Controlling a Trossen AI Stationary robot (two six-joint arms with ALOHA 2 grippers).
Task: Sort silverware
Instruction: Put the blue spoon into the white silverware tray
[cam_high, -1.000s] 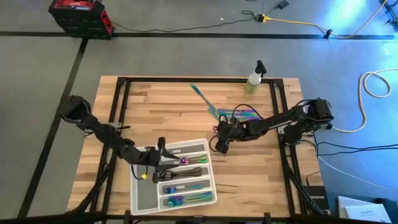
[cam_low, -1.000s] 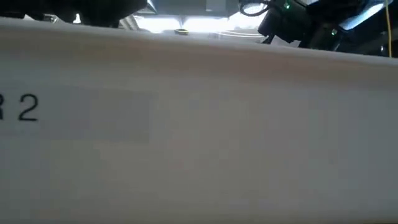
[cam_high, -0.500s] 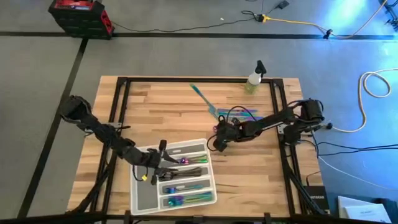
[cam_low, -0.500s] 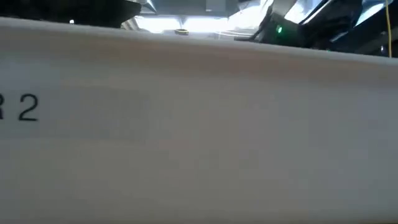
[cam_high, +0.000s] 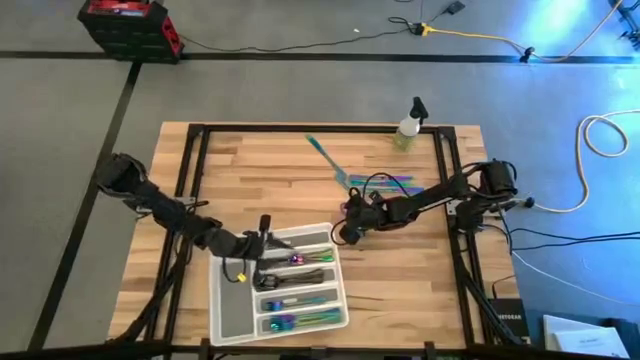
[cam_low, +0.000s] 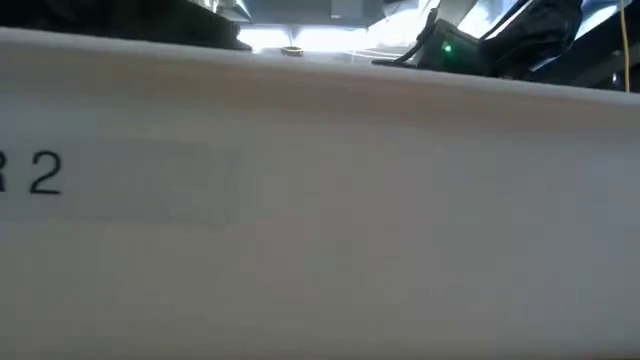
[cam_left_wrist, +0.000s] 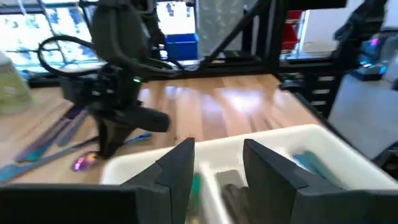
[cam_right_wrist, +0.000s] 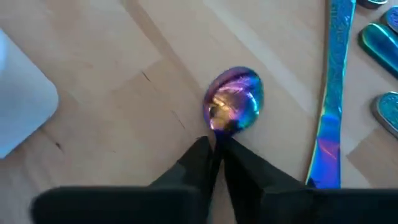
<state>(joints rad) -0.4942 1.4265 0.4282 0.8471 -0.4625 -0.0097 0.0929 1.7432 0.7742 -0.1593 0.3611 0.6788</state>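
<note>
Iridescent spoon (cam_right_wrist: 234, 99): your right gripper (cam_right_wrist: 217, 149) pinches its handle, fingers pressed together on it; bowl sticks out ahead, just above the wood.
Right gripper spot: between the loose pile and the tray (cam_high: 232, 320), near the tray's far corner, so probably carrying the spoon over to a slot.
Left gripper (cam_left_wrist: 214, 163): fingers spread, nothing between them; it hovers over the tray's far edge, likely clear of the slots so you can drop in.
Tray: white, opaque; compartments already hold dark and iridescent pieces (cam_high: 300, 297), so sorting is partly done.
Loose silverware (cam_high: 385, 184): a few teal-purple pieces on the table (cam_high: 250, 170) behind your right gripper, one long piece (cam_high: 325, 155) angled toward the far edge.
Spray bottle (cam_high: 409, 124): far edge, well apart, not part of the job.
Low view: blocked by a pale surface, no use.
</note>
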